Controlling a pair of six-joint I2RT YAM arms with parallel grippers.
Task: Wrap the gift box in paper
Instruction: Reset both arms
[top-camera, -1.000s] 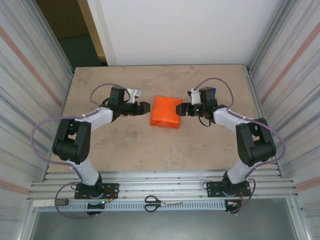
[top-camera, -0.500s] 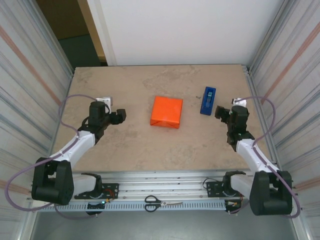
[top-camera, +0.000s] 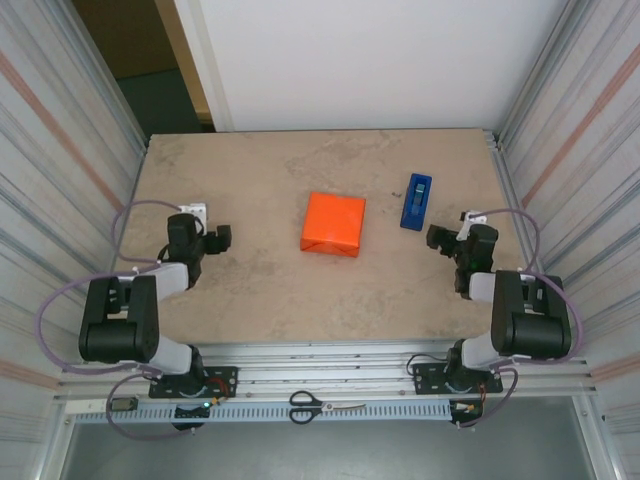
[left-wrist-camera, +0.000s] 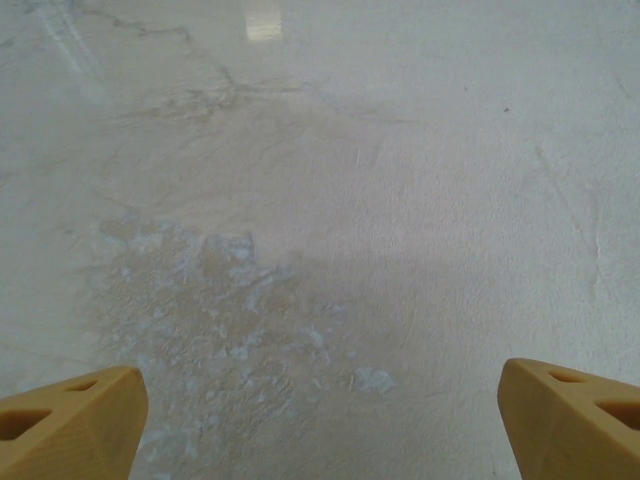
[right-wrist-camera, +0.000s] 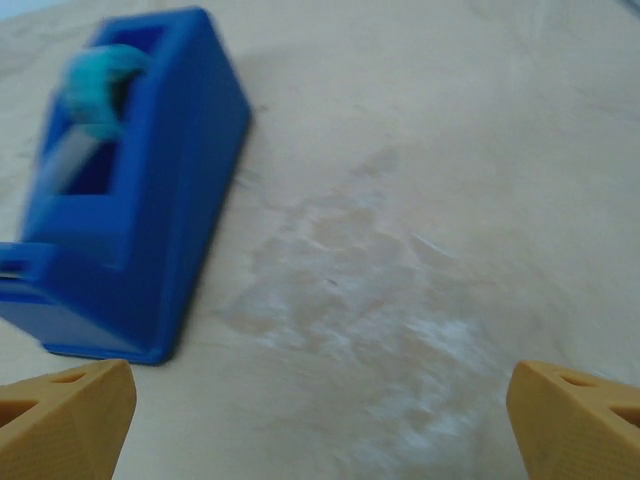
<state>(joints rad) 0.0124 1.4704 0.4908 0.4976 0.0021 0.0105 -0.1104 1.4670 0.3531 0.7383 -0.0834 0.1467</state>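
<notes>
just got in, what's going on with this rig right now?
Nothing is being handled. The gift box lies in the middle of the table, apparently wrapped in the orange paper. Both arms are folded near their own sides; the left gripper and right gripper are open and empty. The blue tape dispenser stands just ahead of the right gripper, untouched. Scissors lie on the front rail.

White links, black joints and lilac cables (top-camera: 150, 203) are noted on both arms (top-camera: 118, 320). Tan wedge fingertips (left-wrist-camera: 70, 425) are fitted to the left gripper (left-wrist-camera: 320, 425) and right gripper (right-wrist-camera: 320, 420).
</notes>
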